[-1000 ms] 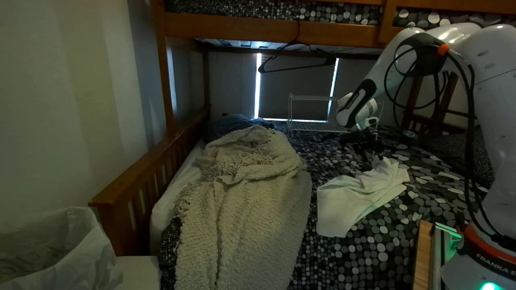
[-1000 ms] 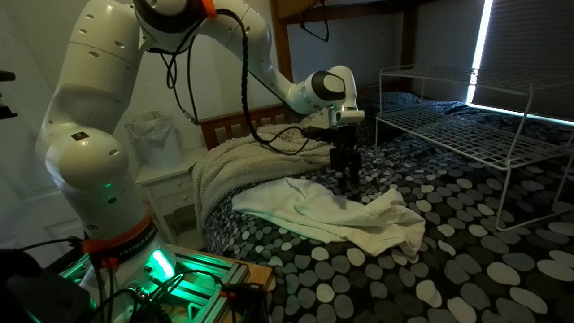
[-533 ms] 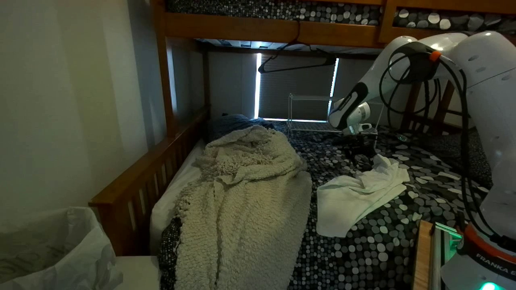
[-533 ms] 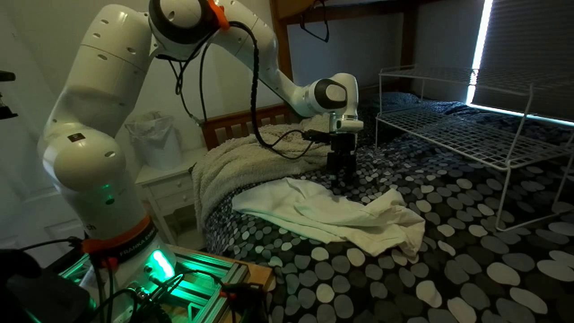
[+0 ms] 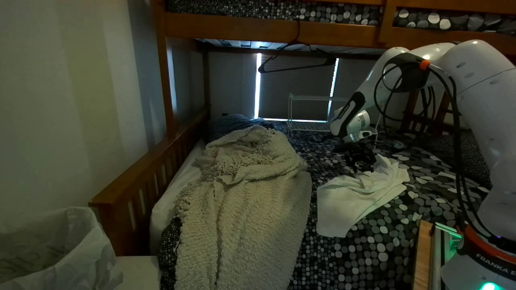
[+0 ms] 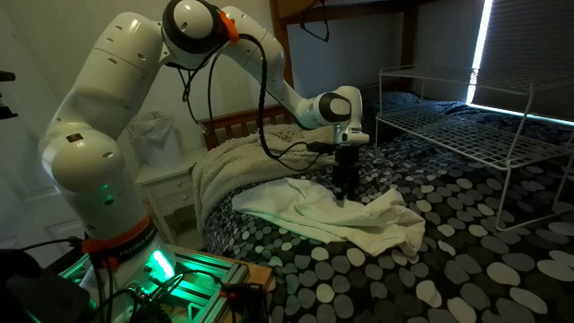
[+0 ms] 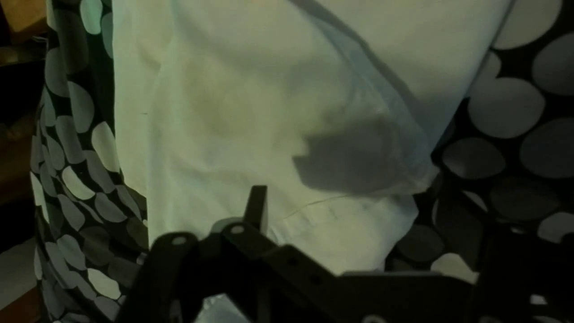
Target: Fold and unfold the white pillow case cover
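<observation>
The white pillow case cover [image 5: 350, 201] lies crumpled and partly folded on the dotted bedspread in both exterior views [image 6: 309, 208]. It fills much of the wrist view [image 7: 242, 103], with a fold line and the gripper's shadow on it. My gripper [image 6: 346, 196] points down at the cover's far edge; in an exterior view it shows dark above the cover's upper end [image 5: 360, 168]. In the wrist view the gripper [image 7: 358, 192] is open, its fingers [image 7: 256, 206] wide apart with nothing between them. The right finger is dark against the bedspread. I cannot tell whether the fingertips touch the cloth.
A large cream knitted blanket [image 5: 250, 217] lies along the bed beside the cover. A white wire rack [image 6: 448, 128] stands on the bed. A black hanger [image 5: 298, 69] hangs from the upper bunk rail [image 5: 274, 28]. A white nightstand [image 6: 172, 186] stands beyond the bed.
My gripper has come down toward the cover's far edge, after a small shift toward the blanket side. The arm has lowered with it. The cover has not moved.
</observation>
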Robot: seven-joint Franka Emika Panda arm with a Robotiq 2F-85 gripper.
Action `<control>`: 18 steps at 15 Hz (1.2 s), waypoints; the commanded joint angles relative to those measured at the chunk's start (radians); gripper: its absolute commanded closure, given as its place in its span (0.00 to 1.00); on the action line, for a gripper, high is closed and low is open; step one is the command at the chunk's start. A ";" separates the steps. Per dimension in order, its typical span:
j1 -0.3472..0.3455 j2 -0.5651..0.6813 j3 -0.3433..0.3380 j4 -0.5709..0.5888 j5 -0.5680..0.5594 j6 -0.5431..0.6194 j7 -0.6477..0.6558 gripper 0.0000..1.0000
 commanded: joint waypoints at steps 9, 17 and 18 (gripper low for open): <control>-0.013 0.023 0.012 0.033 0.098 -0.013 -0.049 0.53; -0.010 0.004 0.012 0.051 0.105 -0.036 -0.056 0.72; -0.008 0.003 0.012 0.053 0.103 -0.036 -0.057 0.74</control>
